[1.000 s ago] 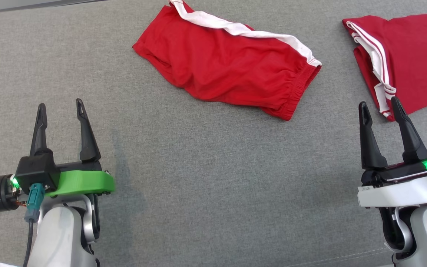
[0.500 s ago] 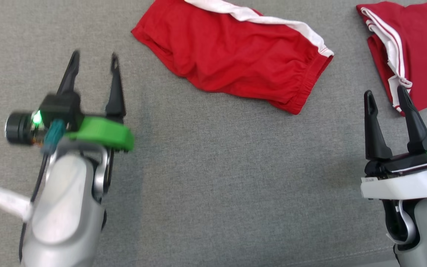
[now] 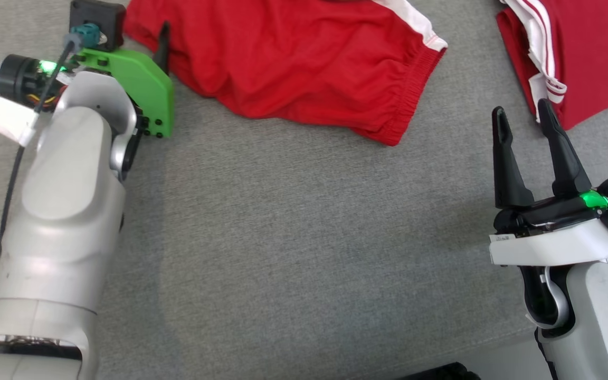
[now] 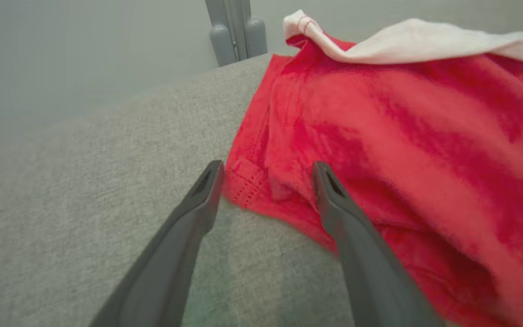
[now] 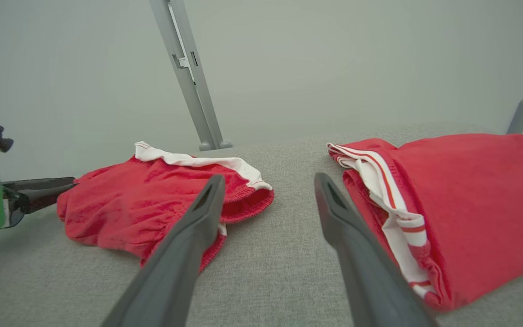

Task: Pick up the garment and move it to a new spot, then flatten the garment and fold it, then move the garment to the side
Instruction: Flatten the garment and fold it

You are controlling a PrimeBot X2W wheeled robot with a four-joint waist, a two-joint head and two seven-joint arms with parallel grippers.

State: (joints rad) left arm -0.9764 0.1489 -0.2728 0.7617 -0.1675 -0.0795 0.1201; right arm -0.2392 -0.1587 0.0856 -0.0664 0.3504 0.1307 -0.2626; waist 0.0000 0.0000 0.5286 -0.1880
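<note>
Red shorts [image 3: 293,68] with a white side stripe lie crumpled on the grey cloth surface [image 3: 293,237], at the far middle in the head view. My left gripper [image 4: 268,167] is open at the shorts' [image 4: 402,136] left hem corner. One finger rests over the red cloth and the other over the grey surface, with the corner between them. In the head view one of its fingers [image 3: 164,45] shows beside the green mount [image 3: 130,79]. My right gripper [image 3: 521,108] stands open at the near right, holding nothing, apart from the shorts [image 5: 152,204].
A second red garment [image 3: 589,53] with red-and-white striped trim lies at the far right, just beyond my right gripper's fingertips [image 3: 544,105]. Grey metal posts [image 5: 189,72] rise behind the surface. The surface's near edge runs along the bottom right.
My left arm has reached forward and brought its open fingers to the shorts' left corner. The head camera has shifted. The right gripper has stayed open in about the same place.
</note>
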